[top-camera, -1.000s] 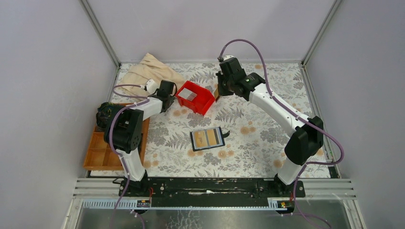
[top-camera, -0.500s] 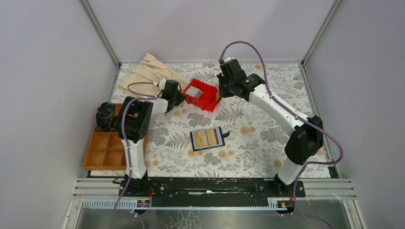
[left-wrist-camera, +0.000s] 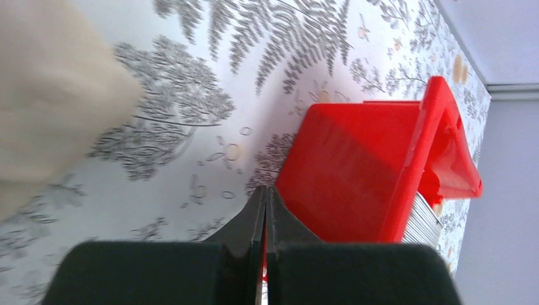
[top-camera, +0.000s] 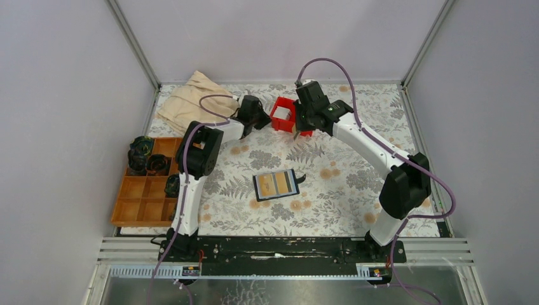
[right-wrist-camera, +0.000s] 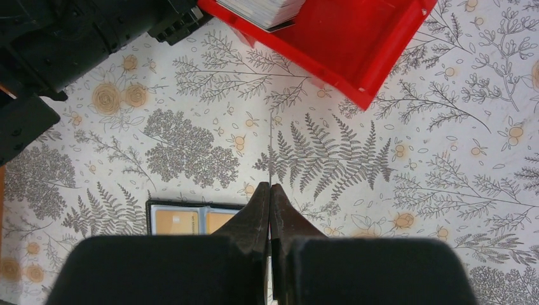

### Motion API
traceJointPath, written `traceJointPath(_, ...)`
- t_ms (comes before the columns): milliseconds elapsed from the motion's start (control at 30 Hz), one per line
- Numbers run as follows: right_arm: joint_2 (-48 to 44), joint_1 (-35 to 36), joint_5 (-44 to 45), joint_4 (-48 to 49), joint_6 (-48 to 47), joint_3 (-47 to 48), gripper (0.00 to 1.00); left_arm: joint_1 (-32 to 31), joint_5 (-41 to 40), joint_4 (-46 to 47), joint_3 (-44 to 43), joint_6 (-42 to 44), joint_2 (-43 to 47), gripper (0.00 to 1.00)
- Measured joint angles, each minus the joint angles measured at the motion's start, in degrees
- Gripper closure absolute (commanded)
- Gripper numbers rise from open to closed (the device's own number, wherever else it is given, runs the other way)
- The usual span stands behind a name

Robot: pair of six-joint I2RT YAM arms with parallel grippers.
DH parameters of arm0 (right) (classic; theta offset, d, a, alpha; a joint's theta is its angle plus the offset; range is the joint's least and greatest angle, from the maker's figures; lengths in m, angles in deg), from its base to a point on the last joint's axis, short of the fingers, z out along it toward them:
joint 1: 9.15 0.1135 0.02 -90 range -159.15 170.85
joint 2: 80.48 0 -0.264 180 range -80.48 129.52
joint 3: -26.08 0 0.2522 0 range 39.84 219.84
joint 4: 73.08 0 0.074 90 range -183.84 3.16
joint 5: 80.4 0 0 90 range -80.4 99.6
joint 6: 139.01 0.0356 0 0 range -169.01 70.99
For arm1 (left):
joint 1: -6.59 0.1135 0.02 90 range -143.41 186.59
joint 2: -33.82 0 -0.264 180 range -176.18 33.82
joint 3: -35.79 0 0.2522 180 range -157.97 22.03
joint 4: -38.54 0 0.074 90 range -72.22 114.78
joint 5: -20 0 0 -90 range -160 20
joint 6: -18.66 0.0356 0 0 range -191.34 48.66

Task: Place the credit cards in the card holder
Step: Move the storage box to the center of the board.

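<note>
The card holder lies open in the middle of the table with tan cards in its pockets; it also shows in the right wrist view. A stack of credit cards stands in the red bin. My right gripper hovers over the right part of the bin, shut on a credit card seen edge-on as a thin line beyond its tips. My left gripper is shut at the bin's left wall, with red showing between its fingers.
A beige cloth bag lies at the back left. A brown compartment tray with several dark objects stands at the left edge. The left arm stretches across the table toward the bin.
My left gripper has swung right and back, and the red bin has moved right with it and turned. My right gripper has shifted slightly right with the card.
</note>
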Motion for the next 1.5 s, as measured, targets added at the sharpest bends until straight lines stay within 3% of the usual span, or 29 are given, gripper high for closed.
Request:
traceJointPath(633, -2.93, -0.28, 4.98, 2.99, -1.53, -3.82, 1.00, 0.66, -0.44, 1.05, -14.19, -6.88, -10.60, 0.99)
traceJointPath(833, -2.99, -0.48, 5.90, 4.04, -1.55, -4.76, 1.00, 0.98, 1.18, 0.70, -24.57, -7.41, -16.55, 0.99)
traceJointPath(1100, -5.33, -0.52, 7.63, 4.74, -1.55, -8.66, 1.00, -0.22, 5.25, -1.18, -44.54, -8.35, -28.76, 0.99)
traceJointPath(1367, -8.68, -0.52, 8.74, 6.21, -1.51, -11.80, 1.00, -5.27, 7.52, -1.44, -47.84, -8.35, -30.84, 0.96)
traceJointPath(1500, -9.64, -0.52, 8.79, 6.45, -1.55, -13.42, 1.00, -6.93, 7.67, 0.31, -45.55, -8.55, -30.14, 0.94)
